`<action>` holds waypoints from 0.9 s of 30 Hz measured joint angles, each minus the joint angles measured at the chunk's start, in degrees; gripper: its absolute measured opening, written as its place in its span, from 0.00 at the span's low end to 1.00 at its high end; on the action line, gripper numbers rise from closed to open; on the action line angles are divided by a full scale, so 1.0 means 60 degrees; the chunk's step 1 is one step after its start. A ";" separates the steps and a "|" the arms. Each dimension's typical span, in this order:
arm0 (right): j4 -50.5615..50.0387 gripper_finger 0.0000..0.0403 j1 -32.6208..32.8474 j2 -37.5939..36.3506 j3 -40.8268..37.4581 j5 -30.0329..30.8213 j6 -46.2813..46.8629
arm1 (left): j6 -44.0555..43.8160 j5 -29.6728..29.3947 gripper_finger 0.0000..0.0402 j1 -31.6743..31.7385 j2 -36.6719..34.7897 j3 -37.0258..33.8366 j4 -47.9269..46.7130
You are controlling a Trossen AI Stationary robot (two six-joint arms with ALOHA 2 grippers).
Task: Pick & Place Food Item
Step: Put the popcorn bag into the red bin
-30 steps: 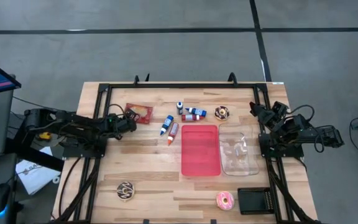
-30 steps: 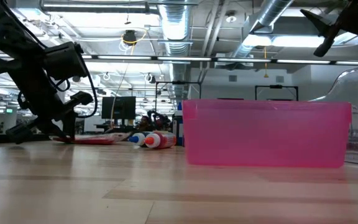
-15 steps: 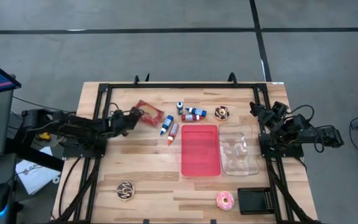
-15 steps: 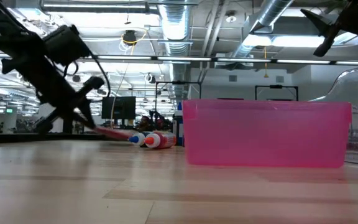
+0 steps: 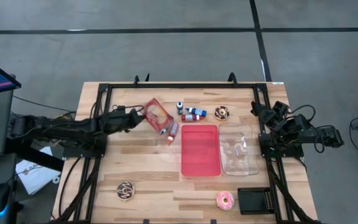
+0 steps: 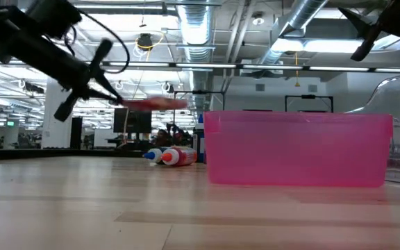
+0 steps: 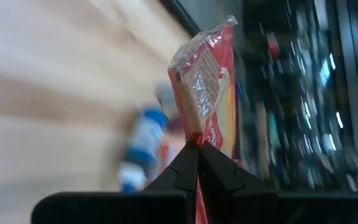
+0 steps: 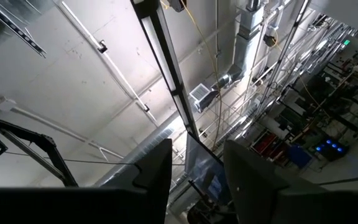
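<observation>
Gripping a red snack packet (image 5: 157, 114) by one edge, the left pincer (image 5: 139, 116) has its two dark fingers (image 7: 188, 163) pressed together on the wrapper. In the low view the packet (image 6: 155, 103) hangs clear of the bench (image 5: 142, 158), lying roughly flat in the air, above and just beside a cluster of small bottles (image 5: 168, 128) on the wood. In the left wrist view the packet (image 7: 205, 84) stands up from the closed fingertips, showing a pale biscuit picture and red print, with a blue-and-white bottle (image 7: 143, 141) blurred behind it.

A pink tray (image 5: 200, 150) sits near the middle of the bench, with a clear plastic container (image 5: 238, 150) just beside it on the side of the right arm. More small bottles (image 5: 192, 113) and a chocolate doughnut (image 5: 222, 112) lie beyond the tray, toward the far edge. At the near edge are another chocolate doughnut (image 5: 125, 191), a pink-iced doughnut (image 5: 225, 200) and a black box (image 5: 257, 200).

The right pincer (image 5: 258, 111) waits at the right side of the bench, well apart from the packet, pointing upward. Its own camera looks at ceiling pipes past its two fingers (image 8: 155, 165), which stand apart with nothing between them.
</observation>
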 joint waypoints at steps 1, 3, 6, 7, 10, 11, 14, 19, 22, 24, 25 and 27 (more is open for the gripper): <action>0.0001 0.34 0.0000 0.0000 0.0000 0.0001 0.0049 | 0.0281 0.0389 0.00 -0.0140 -0.0199 0.0000 0.0010; -0.0005 0.34 0.0000 0.0000 0.0000 0.0002 0.0109 | 0.0692 0.1057 0.00 -0.0456 -0.0403 0.0000 0.0043; -0.0001 0.34 0.0000 0.0000 0.0000 0.0002 0.0120 | 0.1072 0.1715 0.00 -0.0953 -0.0375 0.0000 0.0334; -0.0001 0.34 0.0000 0.0000 0.0000 0.0002 0.0124 | 0.1105 0.1805 0.00 -0.1112 -0.0271 0.0033 0.0491; -0.0001 0.34 0.0000 0.0000 0.0000 0.0002 0.0231 | 0.1448 0.1816 0.00 -0.1546 0.0294 0.0520 0.0560; -0.0005 0.34 0.0000 0.0000 -0.0002 0.0002 0.0236 | 0.1663 0.1821 0.00 -0.1663 0.0590 0.0801 0.0579; -0.0005 0.34 0.0000 0.0000 0.0000 0.0002 0.0232 | 0.2298 0.2102 0.00 -0.1859 0.1674 0.1807 0.0621; -0.0014 0.34 0.0000 0.0000 0.0000 0.0000 0.0226 | 0.3001 0.2845 0.00 -0.1882 0.3987 0.3660 0.0629; -0.0026 0.34 0.0000 0.0000 0.0000 -0.0005 0.0258 | 0.2983 0.3205 0.00 -0.1882 0.5370 0.4551 0.0622; -0.0034 0.34 0.0000 0.0000 0.0000 -0.0022 0.0330 | 0.2812 0.3326 0.00 -0.1882 0.6152 0.5047 0.0784; -0.0034 0.34 0.0000 0.0000 0.0000 -0.0053 0.0342 | 0.2700 0.3377 0.00 -0.1882 0.6459 0.5235 0.0962; -0.0031 0.34 0.0004 0.0000 0.0000 -0.0164 0.0368 | 0.2391 0.3397 0.00 -0.1882 0.7016 0.5602 0.1380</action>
